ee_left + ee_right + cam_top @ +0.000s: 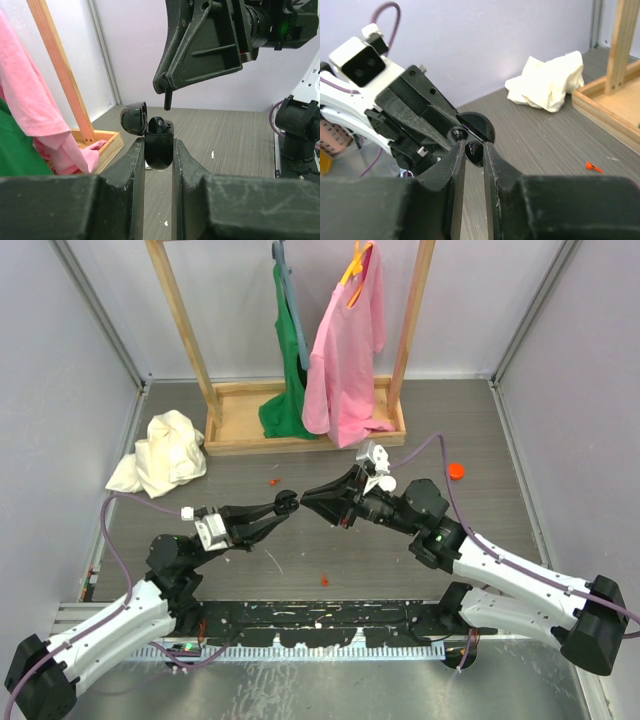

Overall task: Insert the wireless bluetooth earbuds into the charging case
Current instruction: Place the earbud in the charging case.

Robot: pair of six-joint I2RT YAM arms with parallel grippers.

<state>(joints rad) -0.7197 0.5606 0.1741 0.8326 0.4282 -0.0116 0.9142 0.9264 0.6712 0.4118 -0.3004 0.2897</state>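
Earbud held over the open case, above the middle of the bench.

My left tool [283, 506] is clamped on the black charging case [159, 150], holding it upright in the air with its lid [134, 119] swung open. One seated earbud [159, 123] shows in the case's mouth. My right tool [310, 498] is pinched together on the other earbud [167, 100], whose dark stem hangs just above the case. A crumpled cream cloth [163, 452] lies near the bench's far left corner.
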